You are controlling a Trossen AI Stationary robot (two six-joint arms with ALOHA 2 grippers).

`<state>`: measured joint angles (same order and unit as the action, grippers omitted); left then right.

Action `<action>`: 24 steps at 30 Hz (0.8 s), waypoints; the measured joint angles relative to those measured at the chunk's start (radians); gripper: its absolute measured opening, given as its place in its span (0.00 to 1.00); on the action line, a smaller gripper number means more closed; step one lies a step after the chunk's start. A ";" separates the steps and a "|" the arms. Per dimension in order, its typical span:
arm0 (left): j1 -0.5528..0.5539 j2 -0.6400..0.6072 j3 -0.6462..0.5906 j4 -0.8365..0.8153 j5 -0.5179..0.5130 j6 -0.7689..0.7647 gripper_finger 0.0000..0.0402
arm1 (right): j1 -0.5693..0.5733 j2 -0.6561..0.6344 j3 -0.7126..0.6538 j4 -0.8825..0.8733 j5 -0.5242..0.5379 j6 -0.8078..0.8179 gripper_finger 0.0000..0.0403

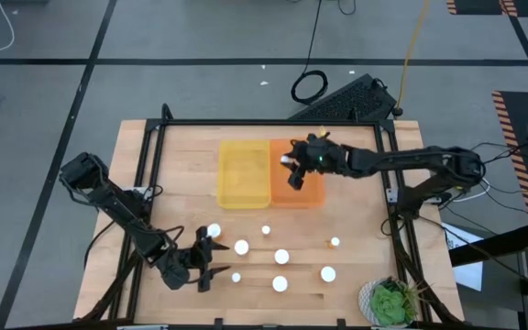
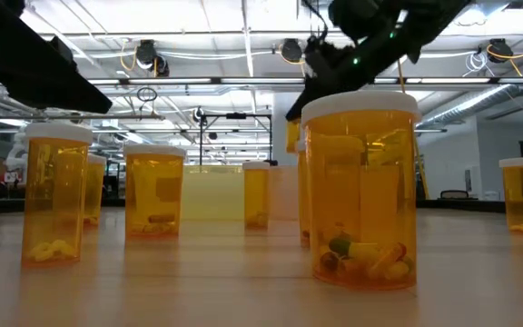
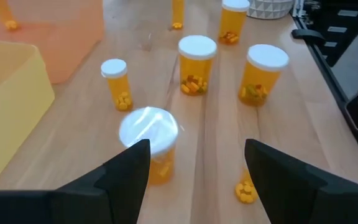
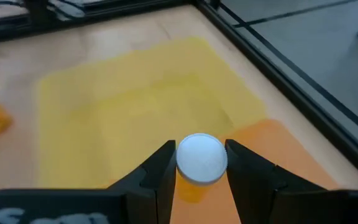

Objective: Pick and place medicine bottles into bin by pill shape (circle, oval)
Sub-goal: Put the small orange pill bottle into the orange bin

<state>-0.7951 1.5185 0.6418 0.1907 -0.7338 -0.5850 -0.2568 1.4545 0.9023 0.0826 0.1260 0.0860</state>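
Where the right gripper (image 4: 199, 163) hangs over the orange bin (image 1: 308, 188), we see its fingers closed on one medicine bottle (image 4: 199, 160), white cap up, above the seam between that bin and the yellow bin (image 1: 243, 172). From above, we place both bins side by side, touching, in the far middle of the table (image 1: 180, 156), with bare wood on either flank up to the black frame rails (image 1: 150, 165). We count the remaining medicine bottles (image 1: 281, 257) standing upright in a loose cluster on the near half of the table, most of them apart from one another with gaps of open wood between. The left gripper (image 1: 204, 259) sits low at the near left of this cluster; its fingers (image 3: 124, 169) stand spread apart and hold nothing, with a large-capped bottle (image 3: 149, 140) just ahead, between them. A small bottle (image 1: 335, 243) stands alone toward the right, well apart from the bins. A potted green plant (image 1: 391, 302) occupies the near right corner, close to the table edge.
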 joint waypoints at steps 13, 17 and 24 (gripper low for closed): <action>0.011 0.000 0.000 0.002 0.000 0.004 0.66 | -0.138 0.170 -0.001 0.093 -0.102 -0.054 0.30; 0.011 0.000 0.000 0.002 0.000 -0.001 0.66 | -0.146 0.219 -0.001 0.108 -0.103 -0.072 0.30; -0.002 0.000 0.000 0.001 0.000 -0.018 0.66 | -0.154 0.246 -0.001 0.106 -0.100 -0.075 0.30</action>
<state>-0.7969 1.5185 0.6418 0.1921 -0.7334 -0.6029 -0.4107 1.7004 0.9012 0.1881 0.0257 0.0105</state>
